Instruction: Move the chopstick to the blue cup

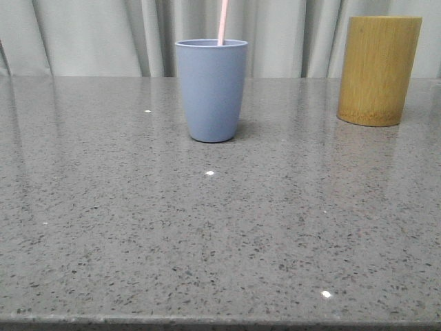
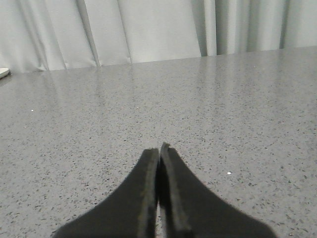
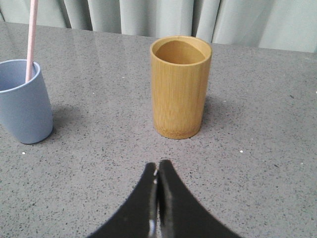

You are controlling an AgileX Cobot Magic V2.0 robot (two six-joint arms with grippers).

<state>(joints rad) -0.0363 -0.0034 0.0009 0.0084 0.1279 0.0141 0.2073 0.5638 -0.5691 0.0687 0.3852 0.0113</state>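
The blue cup stands upright at the back middle of the grey table. A pale pink chopstick stands in it, its upper end rising out of the rim and past the frame's top. The right wrist view also shows the cup and the chopstick. My right gripper is shut and empty, low over the table, short of the bamboo cylinder. My left gripper is shut and empty over bare table. Neither gripper shows in the front view.
A taller yellow-brown bamboo cylinder stands at the back right; in the right wrist view it looks empty inside. Pale curtains hang behind the table's far edge. The table's front edge runs along the bottom of the front view.
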